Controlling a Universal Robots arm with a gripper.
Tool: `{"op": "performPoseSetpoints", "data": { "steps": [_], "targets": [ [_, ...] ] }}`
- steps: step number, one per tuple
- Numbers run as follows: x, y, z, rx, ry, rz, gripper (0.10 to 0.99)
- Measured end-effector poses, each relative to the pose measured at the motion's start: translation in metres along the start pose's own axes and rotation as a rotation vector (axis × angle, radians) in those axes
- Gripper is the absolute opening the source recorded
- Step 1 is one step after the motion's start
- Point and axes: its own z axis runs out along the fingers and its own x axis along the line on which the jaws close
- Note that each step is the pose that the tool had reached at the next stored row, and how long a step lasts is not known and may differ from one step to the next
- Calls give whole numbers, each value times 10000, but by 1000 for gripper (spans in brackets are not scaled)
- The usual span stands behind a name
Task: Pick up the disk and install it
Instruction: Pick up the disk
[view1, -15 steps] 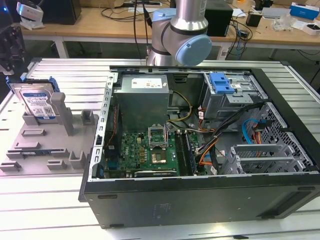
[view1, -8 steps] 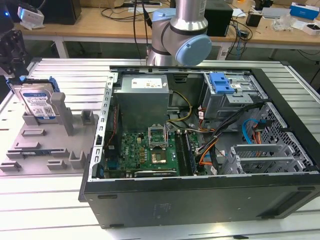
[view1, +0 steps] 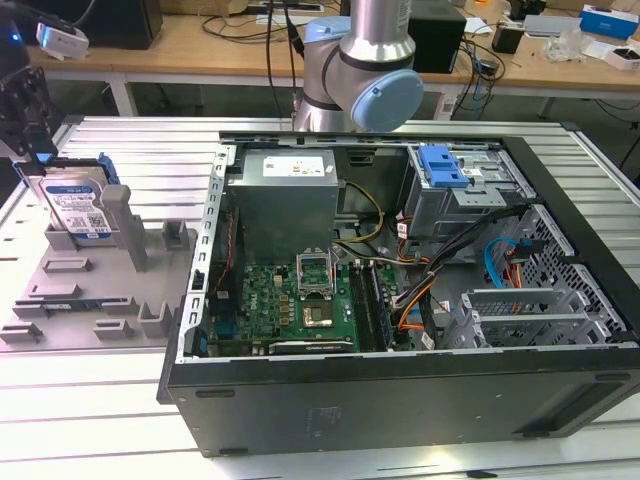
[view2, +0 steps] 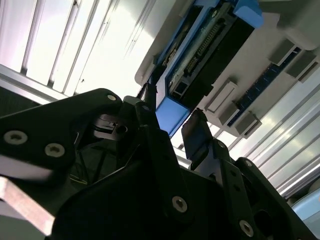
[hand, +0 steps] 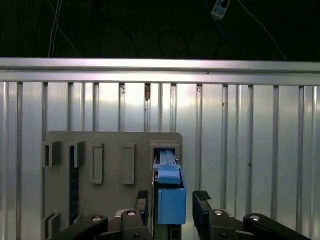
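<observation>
Gripper (hand: 171, 196) — black fingers (hand: 201, 210) apart, straddling end of flat silver metal disk (view1: 80, 208), blue-framed, contact not evident | disk upright in grey plastic fixture (view1: 95, 290), exterior view's left | judgement: centre fingers, close evenly — avoid tilting

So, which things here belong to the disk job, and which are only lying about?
For the job: disk, grey holder it stands in, gripper open around it, open computer case.
Lying about: boxes and cables on the wooden desk behind.
</observation>
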Motion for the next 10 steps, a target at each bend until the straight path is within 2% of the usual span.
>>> {"op": "performPoseSetpoints", "data": {
  "steps": [10],
  "targets": [
    [2, 0, 30, 0, -1, -2, 482]
  ]
}}
